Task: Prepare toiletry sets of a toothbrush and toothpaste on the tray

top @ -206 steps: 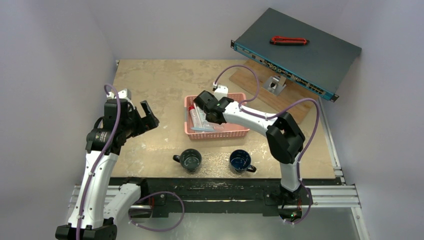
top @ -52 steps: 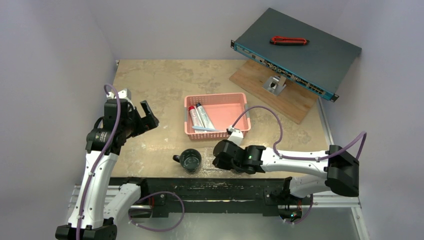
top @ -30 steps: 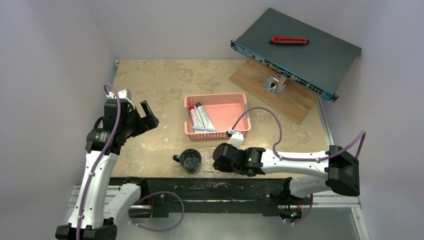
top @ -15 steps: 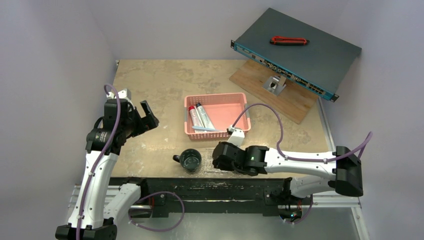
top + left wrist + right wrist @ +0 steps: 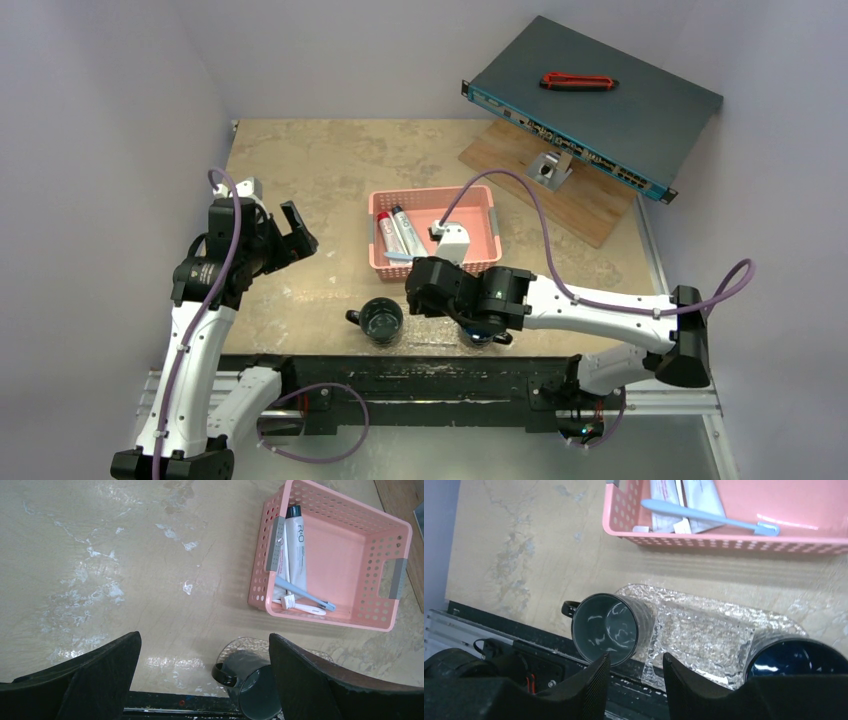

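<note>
The right pincer (image 5: 636, 662) hangs high over the near part of the desk (image 5: 125, 555). Its jaws are parted a little with nothing between them, and below it lies the clear tray (image 5: 704, 630), between the pink basket (image 5: 385, 545) and the desk's front edge. A grey mug (image 5: 605, 627) sits at the tray's left end and a dark blue mug (image 5: 794, 662) at its right end (the blue one's inside is only partly in view). The light blue toothbrush (image 5: 709, 516) and a white toothbrush (image 5: 300, 609) lie in the basket, not on the tray, next to two toothpaste tubes (image 5: 299, 550) along its left side. The left pincer (image 5: 204, 645) is spread wide and empty, raised off to the left of the basket and apart from it.
</note>
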`<state>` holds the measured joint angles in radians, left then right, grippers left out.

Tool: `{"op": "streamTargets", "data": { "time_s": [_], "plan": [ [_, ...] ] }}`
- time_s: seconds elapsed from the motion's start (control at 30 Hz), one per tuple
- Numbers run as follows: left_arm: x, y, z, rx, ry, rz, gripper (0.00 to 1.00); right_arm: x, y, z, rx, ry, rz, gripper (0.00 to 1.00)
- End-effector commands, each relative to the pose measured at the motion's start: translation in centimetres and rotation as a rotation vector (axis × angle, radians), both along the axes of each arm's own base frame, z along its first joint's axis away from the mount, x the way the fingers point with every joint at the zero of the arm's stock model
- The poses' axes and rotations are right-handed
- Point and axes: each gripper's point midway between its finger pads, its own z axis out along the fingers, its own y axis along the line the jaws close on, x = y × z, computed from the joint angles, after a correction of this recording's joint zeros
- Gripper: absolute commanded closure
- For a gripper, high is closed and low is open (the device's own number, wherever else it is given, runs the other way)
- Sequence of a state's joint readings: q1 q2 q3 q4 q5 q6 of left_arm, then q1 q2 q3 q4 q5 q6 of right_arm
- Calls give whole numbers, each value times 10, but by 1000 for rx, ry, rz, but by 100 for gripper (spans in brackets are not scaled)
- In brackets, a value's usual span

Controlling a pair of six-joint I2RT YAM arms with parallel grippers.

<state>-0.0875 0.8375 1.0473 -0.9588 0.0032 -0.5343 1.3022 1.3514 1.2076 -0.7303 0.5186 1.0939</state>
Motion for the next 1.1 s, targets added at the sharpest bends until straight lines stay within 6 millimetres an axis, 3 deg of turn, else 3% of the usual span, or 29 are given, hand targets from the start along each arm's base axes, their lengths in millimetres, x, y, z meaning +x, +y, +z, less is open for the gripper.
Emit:
{"op": "streamTargets", "data": {
  "time_s": [0.0,0.23,0.5,0.73,1.07],
  "plan": [
    [6,0,6,14,-36,-10,1,22,-2,30,-95,-153,53,55],
    [7,0,4,16,-28,-10,1,69,-4,51,-122,-218,80,53],
    [7,-3,4,3,-26,-24,1,123,-10,48,-168,-228,96,49],
    [8,-4,2,-1,-18,-30,1,161,-2,28,-179,-196,144,46],
    [8,-6,2,-10,-16,-35,1,199,17,-28,-208,-99,196,42]
  ]
}}
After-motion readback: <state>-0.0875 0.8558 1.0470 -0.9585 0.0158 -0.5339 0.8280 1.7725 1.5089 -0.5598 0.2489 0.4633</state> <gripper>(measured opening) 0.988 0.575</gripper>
